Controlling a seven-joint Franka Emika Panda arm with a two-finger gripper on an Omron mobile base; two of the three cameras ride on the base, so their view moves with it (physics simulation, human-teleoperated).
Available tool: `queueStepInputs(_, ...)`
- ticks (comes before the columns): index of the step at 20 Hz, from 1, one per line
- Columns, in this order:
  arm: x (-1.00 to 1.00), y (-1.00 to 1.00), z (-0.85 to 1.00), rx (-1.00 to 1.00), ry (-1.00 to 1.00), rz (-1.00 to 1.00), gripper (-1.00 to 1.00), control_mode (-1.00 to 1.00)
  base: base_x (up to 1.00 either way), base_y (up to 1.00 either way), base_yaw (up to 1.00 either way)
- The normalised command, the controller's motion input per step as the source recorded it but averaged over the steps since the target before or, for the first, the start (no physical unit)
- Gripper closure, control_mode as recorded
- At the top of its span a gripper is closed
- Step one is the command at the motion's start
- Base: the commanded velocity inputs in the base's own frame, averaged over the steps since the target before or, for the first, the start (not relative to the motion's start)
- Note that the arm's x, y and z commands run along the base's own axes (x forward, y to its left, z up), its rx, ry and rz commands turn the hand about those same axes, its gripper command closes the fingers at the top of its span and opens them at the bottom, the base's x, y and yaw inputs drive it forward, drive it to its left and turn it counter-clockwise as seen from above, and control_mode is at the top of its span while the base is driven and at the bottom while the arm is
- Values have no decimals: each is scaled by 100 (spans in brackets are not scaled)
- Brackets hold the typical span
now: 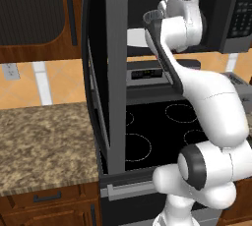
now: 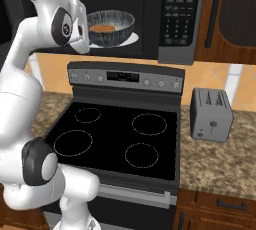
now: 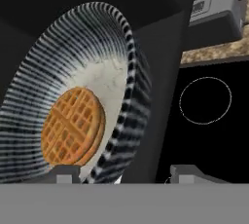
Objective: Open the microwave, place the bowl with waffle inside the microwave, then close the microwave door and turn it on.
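Note:
The microwave [image 2: 180, 14] hangs above the stove with its microwave door [image 1: 110, 72] swung wide open to the left. Inside, the blue-grey streaked bowl [image 2: 111, 28] rests on a white turntable plate [image 1: 135, 38], and the golden waffle [image 2: 102, 27] lies in it. My gripper [image 3: 126, 172] is at the bowl's near left rim, reaching into the cavity. In the hand view the bowl [image 3: 73, 57] and waffle [image 3: 73, 126] loom close. The two fingertips [image 3: 65, 173] stand wide apart on either side of the rim, with a clear gap on the right side, so the gripper is open.
A black glass stove [image 2: 115, 139] with several burner rings sits below, its control panel [image 2: 125, 77] at the back. A grey toaster [image 2: 211, 113] stands on the granite counter [image 2: 220, 164] to the right. More counter [image 1: 44, 141] lies left of the open door.

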Motion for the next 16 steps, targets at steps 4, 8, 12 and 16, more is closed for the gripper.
queueStepInputs(4, -73, 0, 1, 8, -18, 1, -100, -100, 0, 0, 0)
queueStepInputs(8, -100, 1, -1, 6, -18, 23, -100, -100, 0, 0, 0)
queueStepInputs(12, -100, 19, 0, 0, -6, 37, -100, -100, 0, 0, 0)
queueStepInputs(16, -100, 23, 0, -1, 0, 50, -100, -100, 0, 0, 0)
